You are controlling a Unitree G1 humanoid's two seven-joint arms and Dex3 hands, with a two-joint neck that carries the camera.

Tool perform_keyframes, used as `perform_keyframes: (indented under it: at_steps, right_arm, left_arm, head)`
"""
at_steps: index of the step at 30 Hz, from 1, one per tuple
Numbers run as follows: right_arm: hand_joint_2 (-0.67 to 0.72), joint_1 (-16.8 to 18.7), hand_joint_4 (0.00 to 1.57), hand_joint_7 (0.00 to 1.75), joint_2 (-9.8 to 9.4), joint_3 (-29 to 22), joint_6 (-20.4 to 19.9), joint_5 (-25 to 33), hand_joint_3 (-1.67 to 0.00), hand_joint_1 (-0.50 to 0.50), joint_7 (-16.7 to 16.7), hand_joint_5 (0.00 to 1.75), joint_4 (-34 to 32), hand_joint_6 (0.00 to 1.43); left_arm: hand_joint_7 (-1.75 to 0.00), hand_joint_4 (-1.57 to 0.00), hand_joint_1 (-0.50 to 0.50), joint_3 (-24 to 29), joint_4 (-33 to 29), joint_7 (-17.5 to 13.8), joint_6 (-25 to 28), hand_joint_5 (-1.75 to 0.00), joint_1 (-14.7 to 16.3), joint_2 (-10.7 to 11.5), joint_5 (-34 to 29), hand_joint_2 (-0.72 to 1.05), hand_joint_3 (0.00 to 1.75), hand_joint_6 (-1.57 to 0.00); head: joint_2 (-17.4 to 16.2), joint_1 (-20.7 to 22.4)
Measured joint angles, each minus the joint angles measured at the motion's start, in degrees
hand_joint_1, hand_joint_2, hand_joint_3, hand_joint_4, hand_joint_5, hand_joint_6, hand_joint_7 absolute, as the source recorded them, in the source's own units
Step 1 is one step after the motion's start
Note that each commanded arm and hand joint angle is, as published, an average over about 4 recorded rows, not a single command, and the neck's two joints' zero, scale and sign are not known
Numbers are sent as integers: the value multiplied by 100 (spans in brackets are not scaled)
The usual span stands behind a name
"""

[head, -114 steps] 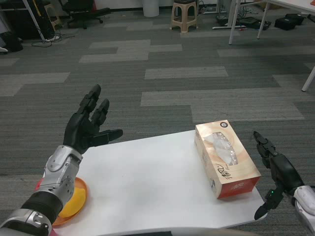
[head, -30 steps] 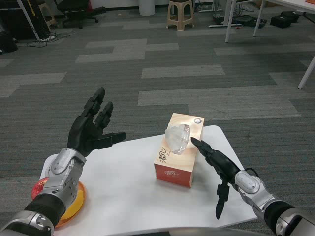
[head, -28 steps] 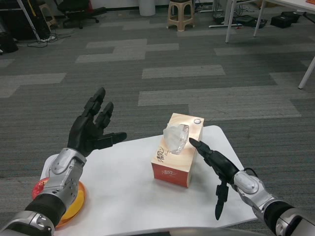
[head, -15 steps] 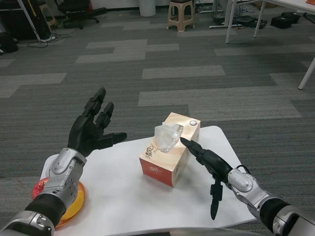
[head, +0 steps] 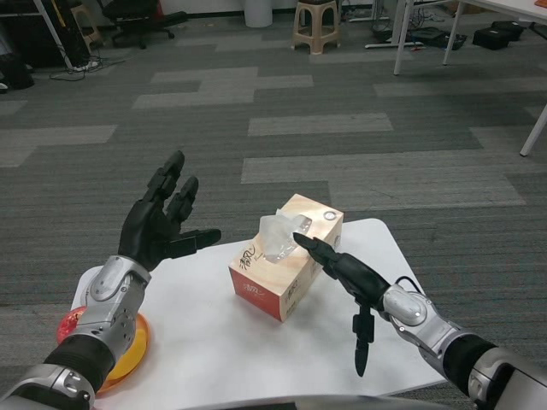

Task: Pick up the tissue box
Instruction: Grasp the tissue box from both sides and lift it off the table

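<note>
— Start from the left, what's over there?

— An orange plate (head: 128, 346) at the table's left edge, half under the forearm. Above it the left hand (head: 158, 224) is up in the air, fingers spread wide and holding nothing. It's clear of the white table (head: 214, 342), and there's a fair gap between it and the box.

— And the tissue box?

— The tissue box (head: 286, 266) sits near the middle of the table, toward the far edge. It lies skewed: its long axis runs from the near left corner back to the far right, so one short end faces the robot's left and a bit toward it. A tissue pokes up from the top slot.

— Which hand is closer?

— The right hand (head: 350, 278), easily. It's stretched across the box's right long side, fingertips (head: 301, 240) over the top by the tissue. I can't tell whether they touch the card or sit just above it. The fingers lie straight and fairly together, one hanging down toward the table; nothing is pinched or held.

— So what does the pickup turn on?

— I'd say the box lies between the two hands, with the right one reaching over one long side. The left would need to come across to the opposite long side to squeeze it.
</note>
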Motion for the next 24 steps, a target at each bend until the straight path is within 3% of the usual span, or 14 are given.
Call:
perform_keyframes:
  at_steps: [5, 15, 24]
  right_arm:
    - [60, -17, 0, 0, -4, 44, 0, 0, -8, -46, 1, 0, -37, 0]
    - [60, -17, 0, 0, -11, 25, 0, 1, -8, -46, 3, 0, -119, 0]
    - [60, -23, 0, 0, -33, -460, 0, 4, -8, -46, 9, 0, -111, 0]
  left_arm:
    - [0, 0, 50, -1, 0, 0, 0, 0, 0, 0, -1, 105, 2, 0]
    - [0, 0, 50, -10, 0, -1, 0, 0, 0, 0, -2, 105, 7, 0]
    - [0, 0, 50, -44, 0, -1, 1, 0, 0, 0, -3, 105, 4, 0]
  head:
    - [6, 5]
    - [22, 28]
    - [54, 69]
